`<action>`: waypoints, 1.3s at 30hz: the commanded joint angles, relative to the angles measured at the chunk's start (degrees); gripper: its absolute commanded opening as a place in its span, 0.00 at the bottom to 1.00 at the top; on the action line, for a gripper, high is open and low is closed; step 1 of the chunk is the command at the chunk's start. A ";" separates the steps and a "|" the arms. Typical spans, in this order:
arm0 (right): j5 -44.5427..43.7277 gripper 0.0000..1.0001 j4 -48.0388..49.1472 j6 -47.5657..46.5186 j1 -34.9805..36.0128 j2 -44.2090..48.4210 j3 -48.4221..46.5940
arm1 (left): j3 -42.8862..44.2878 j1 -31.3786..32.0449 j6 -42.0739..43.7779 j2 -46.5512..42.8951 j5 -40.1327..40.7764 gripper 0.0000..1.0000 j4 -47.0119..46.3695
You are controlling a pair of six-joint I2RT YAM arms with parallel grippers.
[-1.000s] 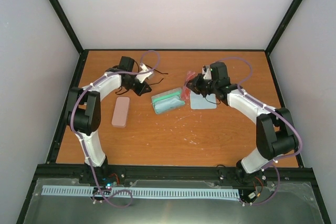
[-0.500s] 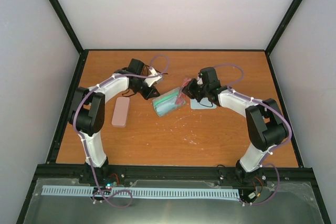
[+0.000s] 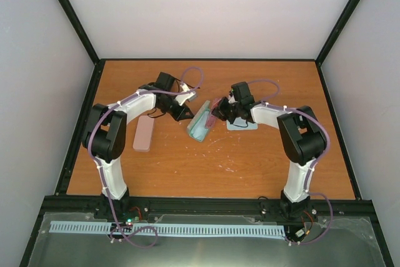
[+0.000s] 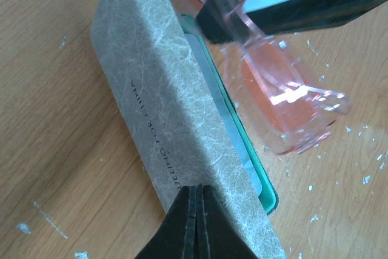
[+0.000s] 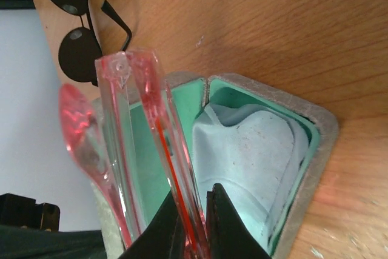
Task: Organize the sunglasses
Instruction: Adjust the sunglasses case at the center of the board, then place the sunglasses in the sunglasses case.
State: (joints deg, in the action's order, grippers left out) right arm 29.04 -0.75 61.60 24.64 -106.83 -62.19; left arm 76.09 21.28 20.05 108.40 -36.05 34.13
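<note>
A grey case (image 3: 201,126) lies open at mid-table, with a teal lining and a light-blue cloth (image 5: 254,156) inside. My right gripper (image 5: 193,201) is shut on an arm of clear pink-framed glasses (image 5: 139,137) and holds them over the open case (image 5: 315,150). It shows in the top view (image 3: 220,112) at the case's right. My left gripper (image 4: 199,187) is shut and empty, its tips against the outside of the case's lid (image 4: 151,107); it sits at the case's left in the top view (image 3: 185,114). Thin dark sunglasses (image 5: 73,34) with round lenses lie on the table beyond the case.
A pink oblong case (image 3: 143,133) lies on the left of the table beside the left arm. A light-blue square cloth (image 3: 242,124) lies under the right arm's wrist. Black frame posts and white walls close the table at the back and sides.
My right gripper moved left with the pink glasses to over the case. My left gripper moved right up to the lid. The grey case turned from lying crosswise to a steeper angle.
</note>
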 commanded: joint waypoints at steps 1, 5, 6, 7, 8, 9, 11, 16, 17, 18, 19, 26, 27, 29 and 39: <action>4.83 0.03 -0.40 -2.05 1.12 -3.69 -4.58 | -0.04 0.61 -1.42 0.15 -1.64 0.02 -1.55; 5.77 0.03 -0.81 -1.53 2.03 -6.38 -6.76 | -0.13 0.61 -1.59 -0.09 -1.65 0.02 -1.90; 6.22 0.03 -0.31 -1.13 2.21 -6.87 -6.73 | -0.26 0.61 -1.65 -0.20 -1.60 0.02 -2.08; 6.67 0.03 0.07 -0.64 2.30 -7.50 -6.90 | -0.35 0.61 -1.73 -0.21 -1.64 0.02 -2.25; 7.03 0.03 0.13 -0.35 2.60 -8.03 -7.08 | -0.33 0.61 -1.81 -0.24 -1.67 0.02 -2.35; 7.35 0.03 -0.22 -0.27 2.78 -8.45 -7.33 | -0.38 0.61 -1.84 -0.21 -1.73 0.02 -2.42; 7.81 0.03 -2.13 -0.89 3.26 -9.33 -8.21 | -0.42 0.60 -2.02 -0.33 -1.95 0.02 -2.61; 8.55 0.03 -6.50 -3.39 3.91 -10.88 -9.65 | -0.51 0.61 -2.12 -0.39 -2.10 0.02 -3.09; 8.90 0.03 -7.00 -3.74 3.92 -11.20 -9.69 | -0.51 0.61 -2.10 -0.37 -2.14 0.02 -3.18; 8.94 0.03 -7.43 -4.02 4.00 -11.35 -9.75 | -0.55 0.61 -2.07 -0.45 -2.17 0.02 -3.31; 8.82 0.03 -8.09 -4.52 4.05 -11.53 -9.78 | -0.51 0.61 -2.07 -0.39 -2.18 0.02 -3.36; 8.30 0.04 -9.14 -5.88 4.10 -12.35 -9.18 | -0.87 0.61 -2.51 -0.47 -2.51 0.02 -3.88; 8.06 0.06 -9.03 -5.88 4.10 -12.43 -9.19 | -0.93 0.61 -2.62 -0.54 -2.59 0.02 -3.93; 7.91 0.10 -8.22 -5.95 4.10 -12.68 -9.24 | -0.95 0.61 -2.78 -0.55 -2.74 0.02 -4.03; 6.59 0.13 -4.09 -6.38 4.07 -13.83 -10.73 | -1.22 0.60 -3.38 -1.02 -3.50 0.02 -4.67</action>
State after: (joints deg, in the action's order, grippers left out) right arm 36.75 -6.31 56.12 28.21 -119.44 -70.87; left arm 74.94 21.58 17.45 108.38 -38.06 30.74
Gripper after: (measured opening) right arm 0.109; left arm 0.021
